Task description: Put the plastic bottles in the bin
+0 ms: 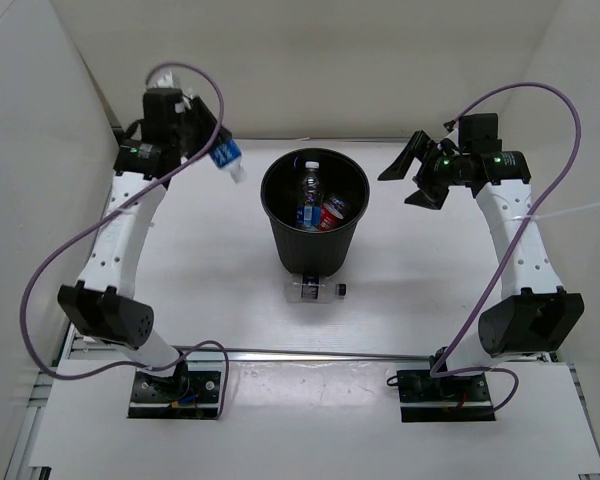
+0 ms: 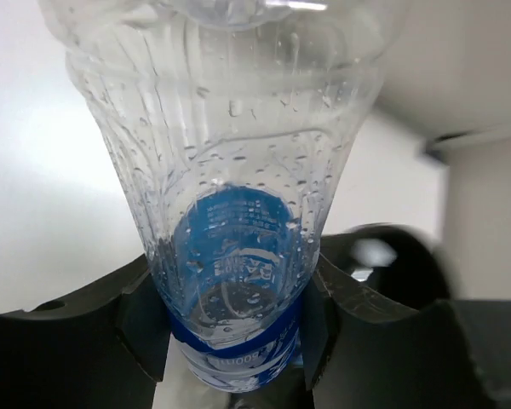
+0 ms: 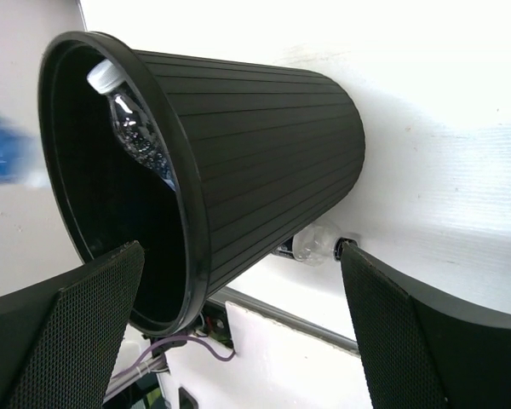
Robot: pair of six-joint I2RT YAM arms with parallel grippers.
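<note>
The black bin (image 1: pixel 315 240) stands mid-table and holds a clear blue-labelled bottle (image 1: pixel 310 195) and a red can (image 1: pixel 332 214). My left gripper (image 1: pixel 208 140) is shut on another clear blue-labelled bottle (image 1: pixel 227 157), held raised to the left of the bin's rim; the left wrist view shows the bottle (image 2: pixel 230 213) clamped between the fingers. A clear bottle with a dark label and black cap (image 1: pixel 315 291) lies on the table at the bin's near side, also seen in the right wrist view (image 3: pixel 315 245). My right gripper (image 1: pixel 412 178) is open and empty, right of the bin (image 3: pixel 238 153). The orange bottle is out of view.
White walls enclose the table at the back and both sides. A metal rail (image 1: pixel 310 354) runs along the near edge in front of the arm bases. Purple cables (image 1: pixel 70 250) loop from both arms.
</note>
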